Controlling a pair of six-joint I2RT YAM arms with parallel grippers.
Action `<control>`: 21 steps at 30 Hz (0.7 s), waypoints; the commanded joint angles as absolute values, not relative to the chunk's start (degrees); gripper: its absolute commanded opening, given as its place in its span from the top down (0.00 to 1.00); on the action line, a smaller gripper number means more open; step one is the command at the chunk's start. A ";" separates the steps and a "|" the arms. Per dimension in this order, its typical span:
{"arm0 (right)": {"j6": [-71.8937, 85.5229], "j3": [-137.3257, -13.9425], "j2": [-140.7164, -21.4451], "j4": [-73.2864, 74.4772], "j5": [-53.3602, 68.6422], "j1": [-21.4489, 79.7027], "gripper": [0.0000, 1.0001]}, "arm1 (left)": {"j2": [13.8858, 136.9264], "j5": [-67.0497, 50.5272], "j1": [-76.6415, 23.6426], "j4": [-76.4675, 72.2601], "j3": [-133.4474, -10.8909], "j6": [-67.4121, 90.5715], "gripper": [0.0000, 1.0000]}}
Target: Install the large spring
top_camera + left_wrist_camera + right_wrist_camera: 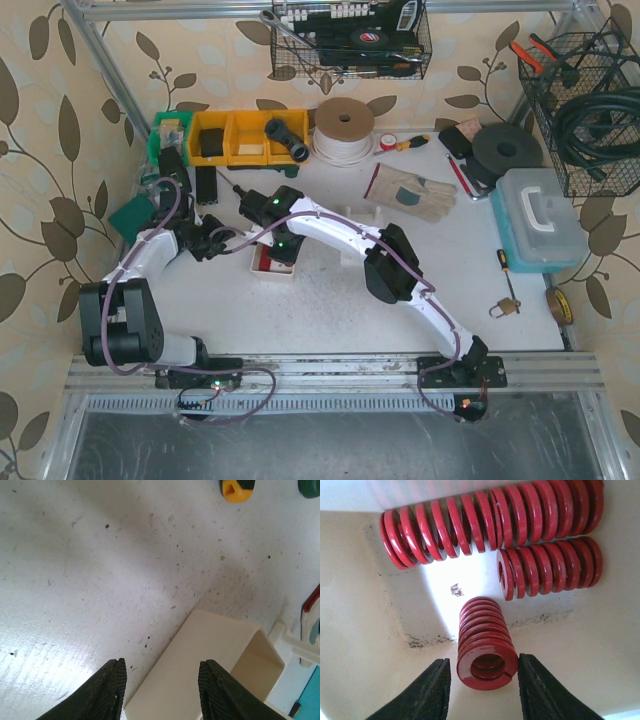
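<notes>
Four red springs lie in a cream tray (365,630). Two springs lie end to end across the far side. A third spring (550,567) lies below them on the right. My right gripper (484,680) is open around the end of a short spring (482,640); the right finger touches it and a thin gap shows on the left. From above, the tray (258,272) sits under the right wrist. My left gripper (162,680) is open just left of it, with the tray's outer wall (200,660) showing between its fingers.
Yellow bins (235,135), a tape roll (343,125), work gloves (410,190) and a pale blue case (540,215) stand farther back and right. A padlock (503,306) lies front right. Wire baskets (350,35) hang on the back wall.
</notes>
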State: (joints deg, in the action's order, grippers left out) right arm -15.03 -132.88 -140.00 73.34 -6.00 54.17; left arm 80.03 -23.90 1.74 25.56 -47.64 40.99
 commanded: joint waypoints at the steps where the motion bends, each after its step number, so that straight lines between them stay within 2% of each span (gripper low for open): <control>1: -14.41 -131.09 -141.39 73.38 -6.30 54.44 0.60 | 78.35 -23.81 3.03 27.01 -47.55 40.83 0.54; 10: -14.59 -131.13 -141.86 72.64 -6.86 54.23 0.63 | 77.97 -24.17 3.75 27.55 -47.55 40.46 0.55; 17: -14.59 -131.45 -142.11 73.67 -7.02 54.14 0.75 | 78.30 -24.42 3.94 27.56 -47.85 40.47 0.55; 21: -14.68 -132.30 -142.20 74.52 -7.50 54.16 0.89 | 78.35 -24.38 4.04 27.66 -48.12 40.31 0.55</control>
State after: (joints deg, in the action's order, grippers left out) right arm -14.81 -131.57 -140.03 71.61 -6.33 54.11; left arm 79.70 -24.05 3.44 26.50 -47.64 40.93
